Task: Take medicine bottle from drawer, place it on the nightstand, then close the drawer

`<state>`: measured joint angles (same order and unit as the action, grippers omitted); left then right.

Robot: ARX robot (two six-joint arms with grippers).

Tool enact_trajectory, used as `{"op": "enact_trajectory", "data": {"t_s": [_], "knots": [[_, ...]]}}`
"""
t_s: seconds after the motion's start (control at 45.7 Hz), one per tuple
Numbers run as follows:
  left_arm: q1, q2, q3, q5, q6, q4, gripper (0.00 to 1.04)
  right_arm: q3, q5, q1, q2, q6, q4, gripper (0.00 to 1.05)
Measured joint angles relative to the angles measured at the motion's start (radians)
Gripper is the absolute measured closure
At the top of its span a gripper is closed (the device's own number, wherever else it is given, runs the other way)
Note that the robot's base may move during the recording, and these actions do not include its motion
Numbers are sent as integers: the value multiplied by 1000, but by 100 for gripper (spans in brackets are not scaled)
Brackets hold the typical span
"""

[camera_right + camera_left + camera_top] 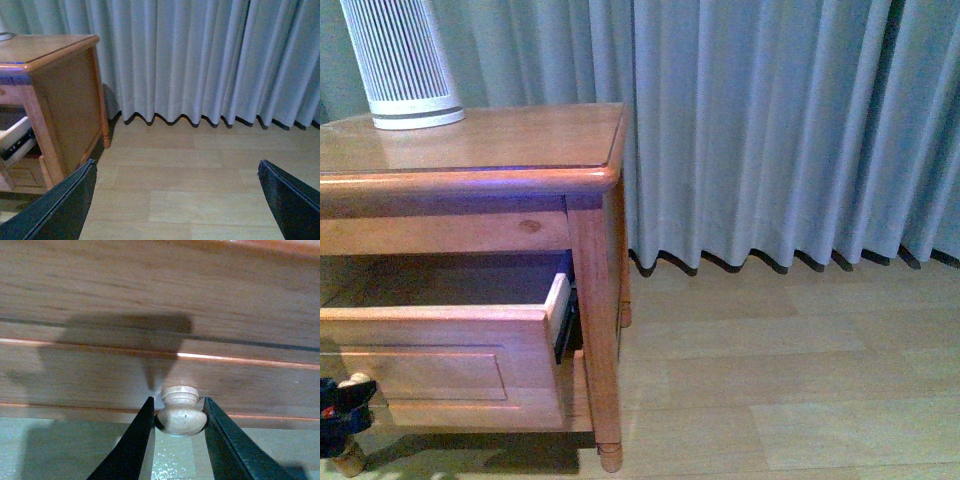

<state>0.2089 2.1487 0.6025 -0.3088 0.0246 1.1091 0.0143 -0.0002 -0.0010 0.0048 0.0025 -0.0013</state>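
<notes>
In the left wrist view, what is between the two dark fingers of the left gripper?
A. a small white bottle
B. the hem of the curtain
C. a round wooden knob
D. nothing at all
C: the left gripper has its fingers on either side of the round wooden knob of the drawer, seemingly pressed against it.

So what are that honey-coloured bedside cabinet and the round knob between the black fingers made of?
The honey-coloured bedside cabinet looks like wood under a glossy varnish: grain and a knot show, and its top mirrors the light. The round knob seems paler turned wood, with a soft sheen. The black fingers look like hard plastic, though that is unclear.
</notes>
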Motion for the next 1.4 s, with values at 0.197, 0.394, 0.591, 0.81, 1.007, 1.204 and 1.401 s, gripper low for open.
{"op": "enact_trajectory", "data": {"t_s": [0.197, 0.394, 0.591, 0.81, 1.007, 1.204, 1.401], "knots": [[51, -45, -108, -49, 32, 39, 79, 0, 0, 0, 0, 0, 0, 7], [91, -74, -189, -76, 47, 74, 79, 0, 0, 0, 0, 0, 0, 7], [113, -90, -233, -87, 61, 91, 79, 0, 0, 0, 0, 0, 0, 7], [135, -109, -279, -90, 102, 93, 65, 0, 0, 0, 0, 0, 0, 7], [161, -127, -285, -61, 129, 79, 29, 0, 0, 0, 0, 0, 0, 7], [176, -137, -280, -42, 140, 64, 5, 0, 0, 0, 0, 0, 0, 7], [195, -140, -283, -58, 153, 62, 6, 0, 0, 0, 0, 0, 0, 7]]}}
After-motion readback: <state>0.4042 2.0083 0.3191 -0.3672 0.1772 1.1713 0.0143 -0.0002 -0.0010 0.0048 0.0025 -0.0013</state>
